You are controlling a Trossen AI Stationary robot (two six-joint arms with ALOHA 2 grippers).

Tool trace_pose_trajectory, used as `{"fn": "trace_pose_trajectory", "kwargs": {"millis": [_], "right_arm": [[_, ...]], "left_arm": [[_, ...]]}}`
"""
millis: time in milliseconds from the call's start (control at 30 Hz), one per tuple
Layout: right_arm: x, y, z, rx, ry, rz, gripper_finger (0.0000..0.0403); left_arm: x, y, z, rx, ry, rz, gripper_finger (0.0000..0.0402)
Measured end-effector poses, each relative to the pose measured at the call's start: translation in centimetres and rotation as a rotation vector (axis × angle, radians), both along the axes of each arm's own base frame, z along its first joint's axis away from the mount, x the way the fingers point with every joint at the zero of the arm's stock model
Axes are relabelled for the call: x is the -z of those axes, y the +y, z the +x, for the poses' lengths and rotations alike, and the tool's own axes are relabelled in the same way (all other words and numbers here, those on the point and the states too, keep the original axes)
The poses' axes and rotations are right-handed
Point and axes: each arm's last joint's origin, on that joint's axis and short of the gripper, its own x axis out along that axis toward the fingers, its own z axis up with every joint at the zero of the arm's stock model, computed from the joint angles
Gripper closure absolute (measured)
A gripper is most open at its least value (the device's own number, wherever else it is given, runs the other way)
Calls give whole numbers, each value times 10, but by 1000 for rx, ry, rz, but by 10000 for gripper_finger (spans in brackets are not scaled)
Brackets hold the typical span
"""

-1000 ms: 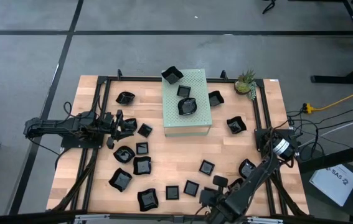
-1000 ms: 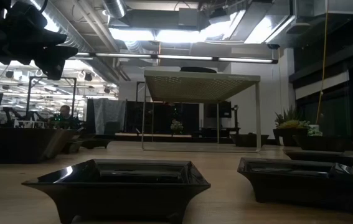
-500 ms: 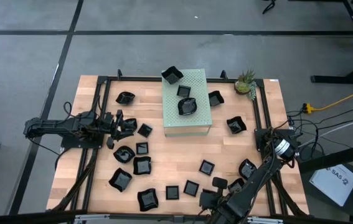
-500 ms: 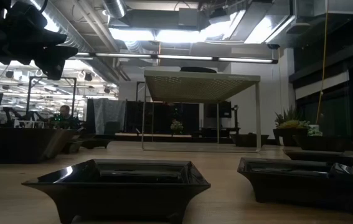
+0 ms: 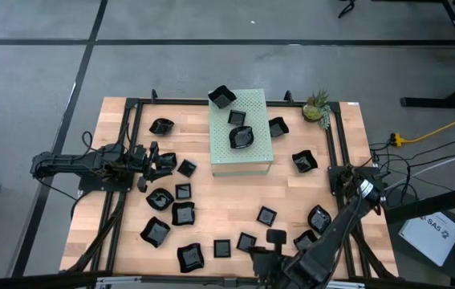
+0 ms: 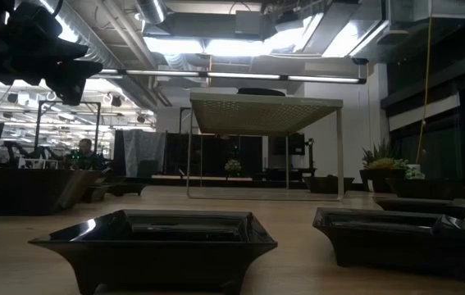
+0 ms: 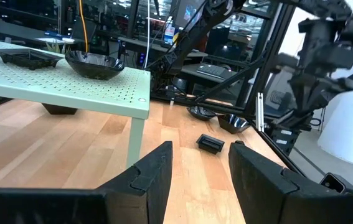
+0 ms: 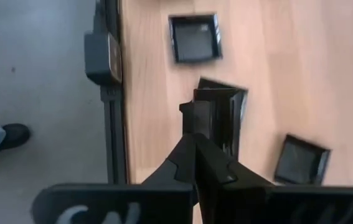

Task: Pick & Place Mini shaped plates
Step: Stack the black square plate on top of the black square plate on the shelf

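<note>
Many small glossy black mini shaped plates lie scattered on the wooden table (image 5: 211,201). Three more stand on the pale green perforated box (image 5: 241,132). My right gripper (image 8: 196,134) is over the table's near edge (image 5: 264,255) and is shut on one square plate (image 8: 223,118). Three other square plates (image 8: 193,38) (image 8: 301,160) lie on the wood below it. My left gripper (image 7: 201,168) waits open at the table's left (image 5: 156,160), pointing level toward the box (image 7: 58,78), with nothing between its fingers. My right gripper pinches the square plate by one rim (image 8: 202,112) between its two fingers. The fingers come slanting down from above and point toward the table's left. The plate hangs steeply tilted off the fingertips and seems clear of the wood.
A black frame of rails (image 5: 131,144) runs along the table's sides and its near edge (image 8: 104,74). A small plant (image 5: 317,106) stands at the far right. Cables trail by the right arm's base (image 5: 359,189). Two plates (image 6: 154,238) (image 6: 404,233) lie close before the low camera.
My right gripper has gone up over the table's near edge and shifted a little toward the table's left. The plates lying on the table and on the box have kept their places.
</note>
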Motion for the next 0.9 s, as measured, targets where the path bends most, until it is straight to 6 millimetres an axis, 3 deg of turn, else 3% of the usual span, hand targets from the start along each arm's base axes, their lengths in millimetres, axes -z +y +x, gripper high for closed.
{"fn": "trace_pose_trajectory", "kwargs": {"millis": [233,433,667,900], "right_arm": [[-25,-14,19,-69,-80,-45,402],[-46,-39,44,-164,-147,-111,402],[-77,-86,78,-279,-223,-243,402],[-107,-145,97,-335,-286,-368,402]], "left_arm": [[0,0,0,0,0,0,249],[0,0,0,0,0,0,249],[0,0,0,0,0,0,249],[0,0,0,0,1,0,249]]}}
